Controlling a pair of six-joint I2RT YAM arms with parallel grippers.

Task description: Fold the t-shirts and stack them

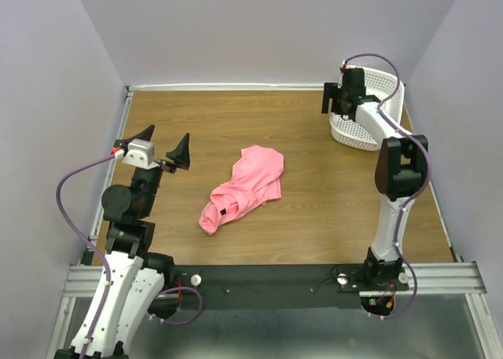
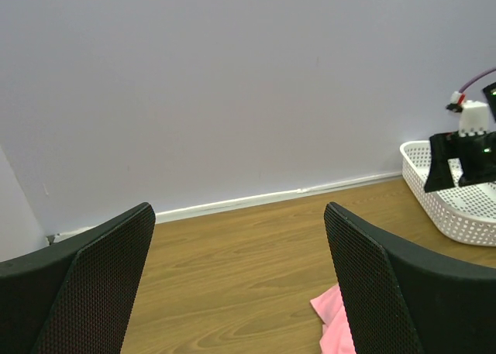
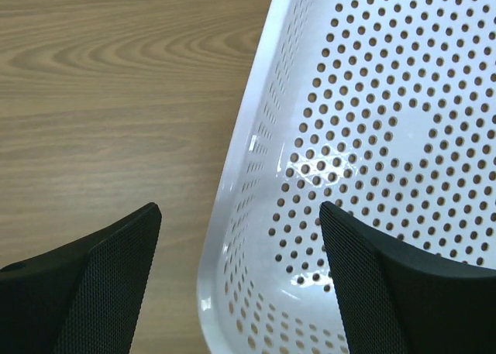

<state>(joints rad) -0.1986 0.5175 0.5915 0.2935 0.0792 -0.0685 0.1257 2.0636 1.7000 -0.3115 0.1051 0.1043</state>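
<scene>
Lying crumpled: pink tee, wood tbl

Crumpled pink t-shirt, mid-table

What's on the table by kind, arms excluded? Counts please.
pink t-shirt: 1
white mesh basket: 1
Total: 2
</scene>
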